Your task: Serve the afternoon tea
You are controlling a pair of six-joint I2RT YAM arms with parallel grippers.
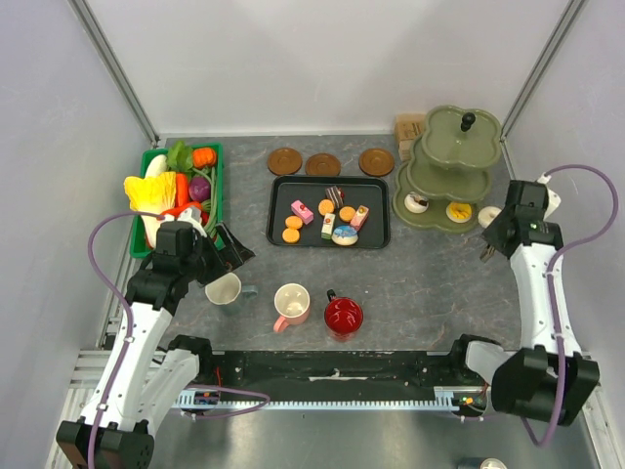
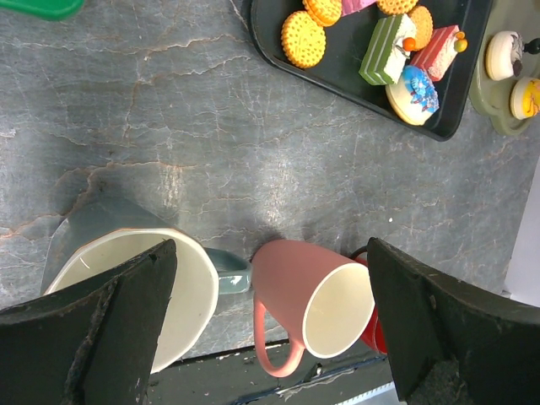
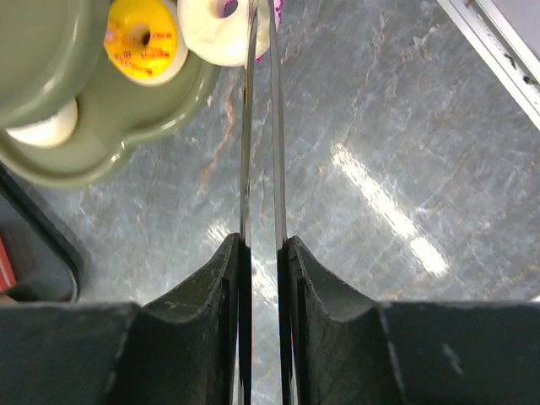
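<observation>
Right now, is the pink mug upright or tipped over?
Upright. The pink mug shows its round open mouth straight up to the overhead camera.

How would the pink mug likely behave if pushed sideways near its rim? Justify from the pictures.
The pink mug stands upright and looks rigid, so it should hold its shape. It appears empty, so probably light; a high push could tip it. Its handle sticks out sideways, so a push there might spin it.

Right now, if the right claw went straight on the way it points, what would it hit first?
The right gripper is shut on metal tongs, so their tips lead. They hold a white ring-shaped cake by the green stand; the bare table top would probably be met first, though depth is unclear.
</observation>
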